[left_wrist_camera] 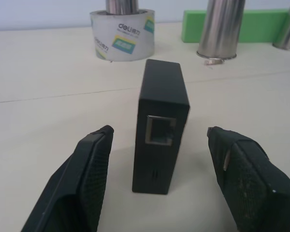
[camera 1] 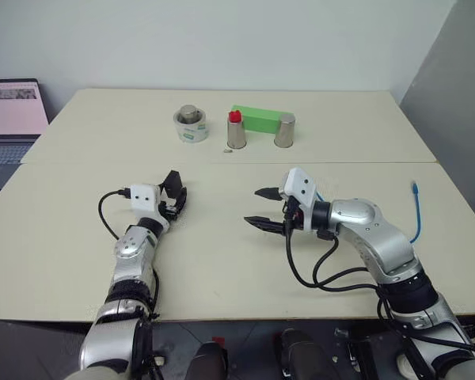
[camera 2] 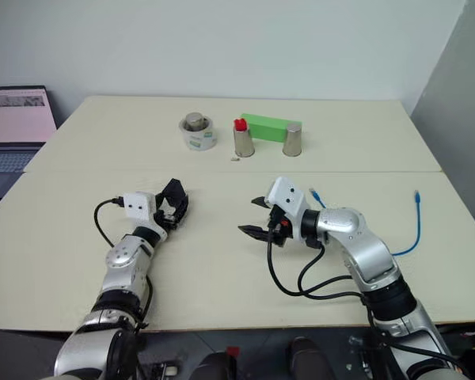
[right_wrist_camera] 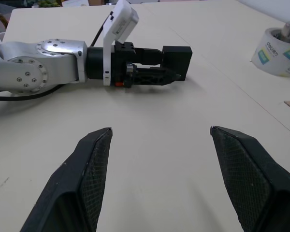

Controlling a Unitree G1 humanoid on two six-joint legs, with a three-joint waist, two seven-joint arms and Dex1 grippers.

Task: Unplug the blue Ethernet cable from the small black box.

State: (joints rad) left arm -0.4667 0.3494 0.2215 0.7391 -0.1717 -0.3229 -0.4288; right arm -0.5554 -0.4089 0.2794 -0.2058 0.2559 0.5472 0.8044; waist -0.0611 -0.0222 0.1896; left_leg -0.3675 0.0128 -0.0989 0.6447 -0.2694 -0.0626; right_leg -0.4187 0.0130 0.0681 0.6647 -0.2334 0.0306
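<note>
The left gripper [left_wrist_camera: 157, 181] is spread open around the small flat matte black box [left_wrist_camera: 160, 123], whose port is seen empty. The right gripper [camera 1: 261, 207] is open, empty. The thin blue Ethernet cable [camera 1: 416, 212] lies far right. Withdrawal should be straight, the box left untouched.

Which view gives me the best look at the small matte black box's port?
The left wrist view: the small matte black box stands on edge with its empty port facing the camera. The right wrist view shows its side; the head views show it partly hidden by the left end effector.
</note>
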